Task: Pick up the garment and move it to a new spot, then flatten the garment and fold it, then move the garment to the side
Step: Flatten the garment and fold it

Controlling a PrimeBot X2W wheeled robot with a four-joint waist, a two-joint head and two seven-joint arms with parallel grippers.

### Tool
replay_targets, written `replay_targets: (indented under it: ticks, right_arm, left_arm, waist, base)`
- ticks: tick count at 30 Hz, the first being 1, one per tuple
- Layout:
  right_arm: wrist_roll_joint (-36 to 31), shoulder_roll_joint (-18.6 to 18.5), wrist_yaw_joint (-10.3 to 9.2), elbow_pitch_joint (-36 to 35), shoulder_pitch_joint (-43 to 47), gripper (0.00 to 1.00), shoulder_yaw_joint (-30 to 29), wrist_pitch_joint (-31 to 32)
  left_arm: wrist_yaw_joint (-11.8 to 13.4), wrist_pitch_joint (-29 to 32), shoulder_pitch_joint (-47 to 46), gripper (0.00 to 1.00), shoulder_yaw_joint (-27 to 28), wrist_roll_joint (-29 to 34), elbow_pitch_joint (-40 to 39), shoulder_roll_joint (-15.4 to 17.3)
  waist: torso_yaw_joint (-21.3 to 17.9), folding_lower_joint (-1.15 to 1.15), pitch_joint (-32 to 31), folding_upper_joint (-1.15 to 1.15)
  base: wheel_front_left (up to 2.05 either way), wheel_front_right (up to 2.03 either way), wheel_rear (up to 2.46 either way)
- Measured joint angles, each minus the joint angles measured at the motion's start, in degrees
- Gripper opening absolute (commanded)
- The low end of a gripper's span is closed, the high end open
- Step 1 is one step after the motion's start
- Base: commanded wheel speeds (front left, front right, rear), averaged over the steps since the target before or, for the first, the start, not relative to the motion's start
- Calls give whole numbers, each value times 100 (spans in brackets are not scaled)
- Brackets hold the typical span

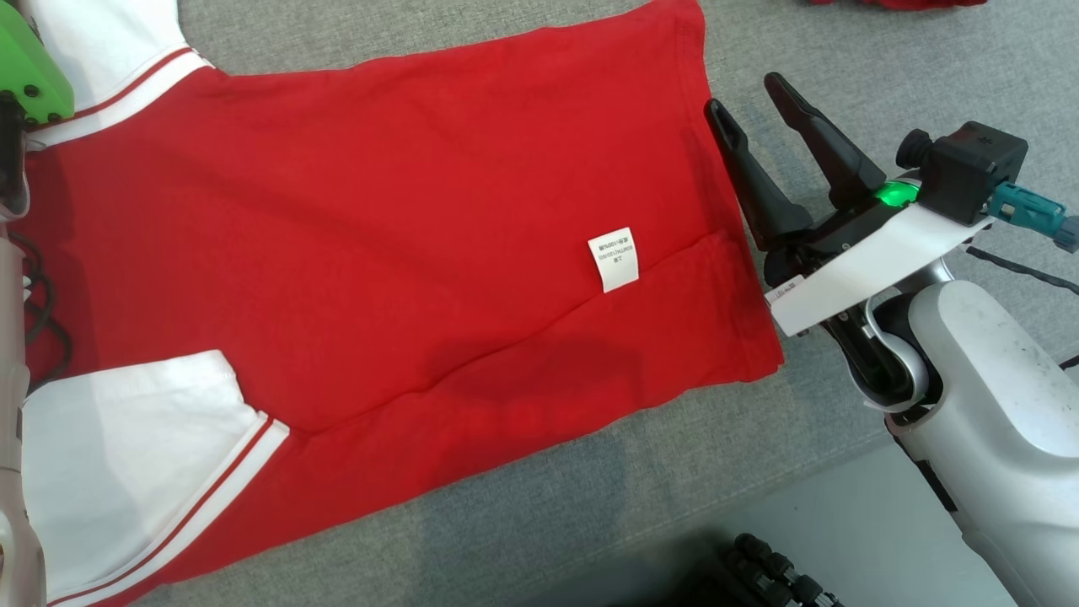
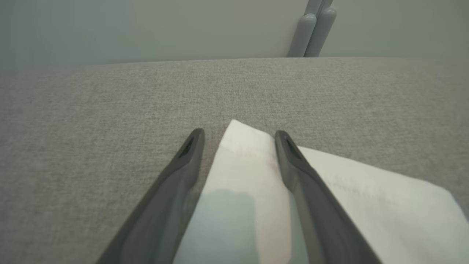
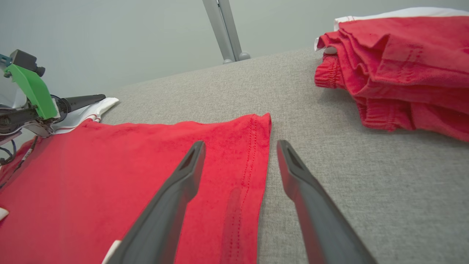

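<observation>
Two open, empty grippers: the right gripper [image 1: 745, 94] angles low over the hem [image 3: 253, 165] of the red garment [image 1: 379, 211] spread on the table [image 1: 843, 51]. The left gripper [image 2: 239, 134] straddles its white sleeve [image 2: 366, 190], perhaps touching.

The R arm [image 1: 986, 379] is a big round shell, white-grey w/ a few dirty marks. The right gripper [image 1: 744, 93] has 2 long dark fingers [image 1: 750, 177], thin & pointy, each w/ a small slot near the tip. By it: a flat white plate [image 1: 868, 270] w/ a tiny printed sticker [image 1: 782, 293], a green light [image 1: 895, 192], a blk boxy cam [image 1: 969, 169] & a blue-green plug [image 1: 1033, 215]. A thin blk cable [image 1: 1020, 268] is there too. The left gripper [image 2: 239, 132] has the same dark fingers. L side: a bright green plate [image 1: 29, 67] w/ blk screws [image 1: 32, 91], a pale L arm [image 1: 13, 438] & looped blk wires [image 1: 42, 312].
</observation>
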Motion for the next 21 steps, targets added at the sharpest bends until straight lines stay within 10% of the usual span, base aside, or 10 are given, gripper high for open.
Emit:
replay_targets:
  ticks: [4,9,21]
  right_arm:
    - [0,0,-3,-3,1,100,-2,-42]
    - [0,-11,-53,5,7,100,-82,-100]
    - [2,-79,-52,213,17,100,-200,-177]
  left_arm:
    - [1,-63,-90,100,15,38,143,7]
    - [19,-162,-157,4,-37,66,309,-126]
    - [-18,-516,-147,0,-247,87,631,-627]
  waist:
    - [-22,0,27,0]
    - [3,0,19,0]
    - [299,0,-256,0]
  base:
    - [0,0,0]
    - [0,0,0]
    - [0,0,0]
